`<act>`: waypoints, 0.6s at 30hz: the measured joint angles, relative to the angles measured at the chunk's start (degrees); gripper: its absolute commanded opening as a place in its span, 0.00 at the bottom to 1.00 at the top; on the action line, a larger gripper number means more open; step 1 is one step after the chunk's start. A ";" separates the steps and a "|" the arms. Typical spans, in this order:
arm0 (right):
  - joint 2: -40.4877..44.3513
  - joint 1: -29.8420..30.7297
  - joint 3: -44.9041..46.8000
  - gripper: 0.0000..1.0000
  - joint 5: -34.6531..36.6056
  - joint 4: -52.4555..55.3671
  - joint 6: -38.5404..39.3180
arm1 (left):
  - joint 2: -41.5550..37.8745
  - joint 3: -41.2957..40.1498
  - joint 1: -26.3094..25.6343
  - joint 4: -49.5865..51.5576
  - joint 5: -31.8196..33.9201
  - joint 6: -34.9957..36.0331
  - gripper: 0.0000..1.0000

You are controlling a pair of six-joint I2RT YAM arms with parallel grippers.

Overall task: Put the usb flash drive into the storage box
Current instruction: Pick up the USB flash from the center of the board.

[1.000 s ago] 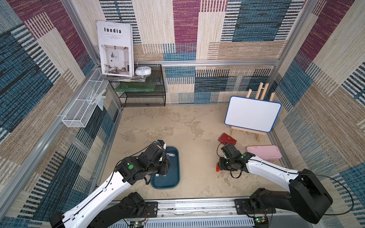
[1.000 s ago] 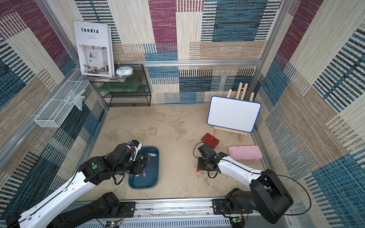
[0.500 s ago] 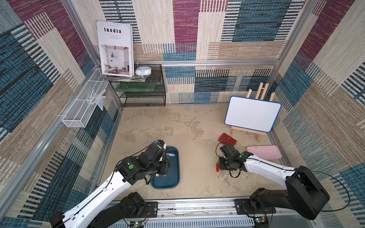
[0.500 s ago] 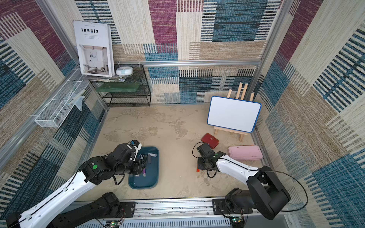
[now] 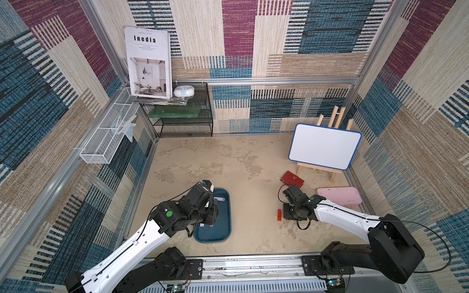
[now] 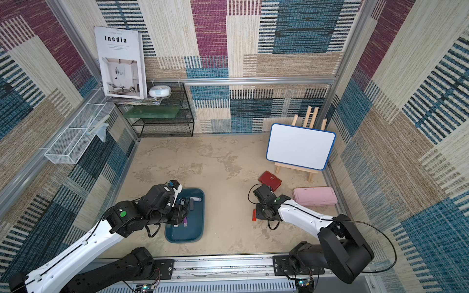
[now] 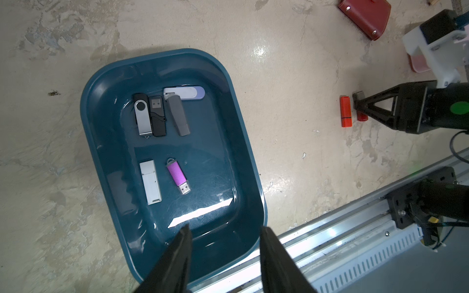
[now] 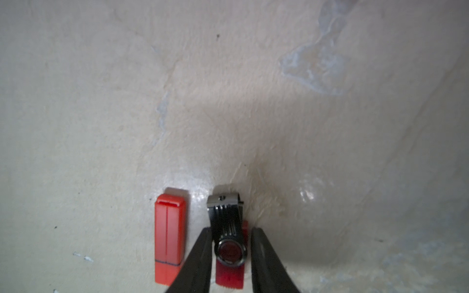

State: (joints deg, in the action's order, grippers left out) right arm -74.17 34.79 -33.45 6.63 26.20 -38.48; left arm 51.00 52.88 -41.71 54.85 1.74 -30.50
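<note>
Storage box point(image 7: 215, 157) holds six drives point(image 7: 177, 175); at 3 o'clock, right hand's open jaws straddle swivel drive point(image 8: 225, 218) beside orange drive point(image 8: 169, 228); left hand point(image 7: 225, 227) part-open, empty.

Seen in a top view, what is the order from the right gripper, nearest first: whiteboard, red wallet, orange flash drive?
1. The orange flash drive, beside the right gripper.
2. The red wallet, on the floor behind it.
3. The whiteboard, farther back on its easel.

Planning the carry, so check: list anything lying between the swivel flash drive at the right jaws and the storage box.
The orange flash drive lies beside the swivel flash drive, on its storage box side. Past it, bare table up to the box. The left gripper hangs over the box, jaws open.
</note>
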 measured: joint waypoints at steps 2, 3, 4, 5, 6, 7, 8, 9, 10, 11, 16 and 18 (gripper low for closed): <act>-0.31 0.02 0.00 0.32 0.20 -0.17 0.04 | 0.00 0.00 0.00 0.00 0.00 0.00 0.49; -0.52 0.07 -0.07 0.32 0.22 -0.26 0.07 | 0.02 0.00 0.00 0.00 0.00 0.00 0.49; -0.76 0.15 -0.17 0.32 0.42 -0.31 0.11 | 0.04 0.00 0.00 0.00 0.00 0.00 0.49; -1.14 0.17 -0.37 0.32 0.44 -0.37 0.15 | 0.09 0.00 0.00 0.00 0.00 0.00 0.49; -1.53 0.17 -0.63 0.32 0.66 -0.46 0.15 | 0.13 0.00 0.00 0.00 0.00 0.00 0.49; -1.86 0.17 -0.83 0.32 0.85 -0.57 0.17 | 0.15 0.00 0.00 0.00 0.00 0.00 0.49; -2.19 0.22 -1.01 0.32 1.05 -0.72 0.20 | 0.17 0.00 0.00 0.00 0.00 0.00 0.49; -2.40 0.26 -1.18 0.31 1.25 -0.72 0.20 | 0.15 0.00 0.00 0.00 0.00 0.00 0.49; -2.69 0.37 -1.33 0.30 1.44 -0.70 0.22 | 0.15 0.00 0.00 0.00 0.00 0.00 0.49; -3.02 0.44 -1.55 0.28 1.75 -0.57 0.26 | 0.17 0.00 0.00 0.00 0.00 0.00 0.49; -3.80 0.96 -2.08 0.22 2.84 -0.02 0.28 | 0.17 0.00 0.00 0.00 0.02 -0.02 0.49; -3.69 1.14 -2.19 0.20 3.15 0.04 0.28 | 0.15 0.00 0.00 0.00 0.02 -0.02 0.49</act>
State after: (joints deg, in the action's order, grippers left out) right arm -77.87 35.92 -35.64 9.78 26.24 -38.20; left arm 51.16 52.88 -41.71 54.85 1.76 -30.52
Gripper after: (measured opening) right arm 0.222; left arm 0.487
